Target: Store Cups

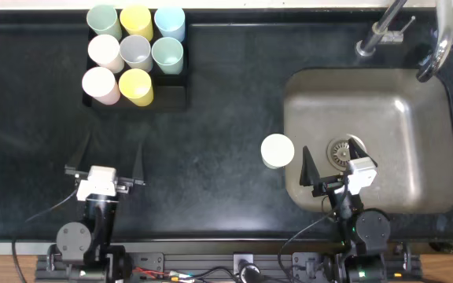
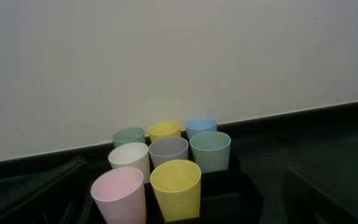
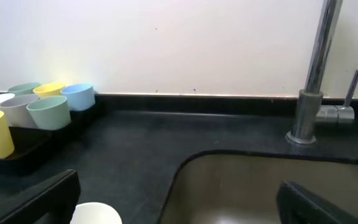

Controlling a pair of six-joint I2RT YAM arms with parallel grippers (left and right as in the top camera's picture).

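Top view: white cup (image 1: 277,150) stands on end, axis vertical, beside sink (image 1: 403,118).

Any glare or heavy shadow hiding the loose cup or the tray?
Top view: reflections in the sink, yet the white cup by its left rim stands out on the black counter. Left wrist view: stored cups evenly lit, the tray blends into the dark counter. Right wrist view: bright streak down the faucet, no glare on the white cup.

Top view looks straight down on the counter (image 1: 234,102) from above its middle. Left wrist view faces the cup tray squarely, low and near. Right wrist view sees it obliquely, farther off. All three share it.
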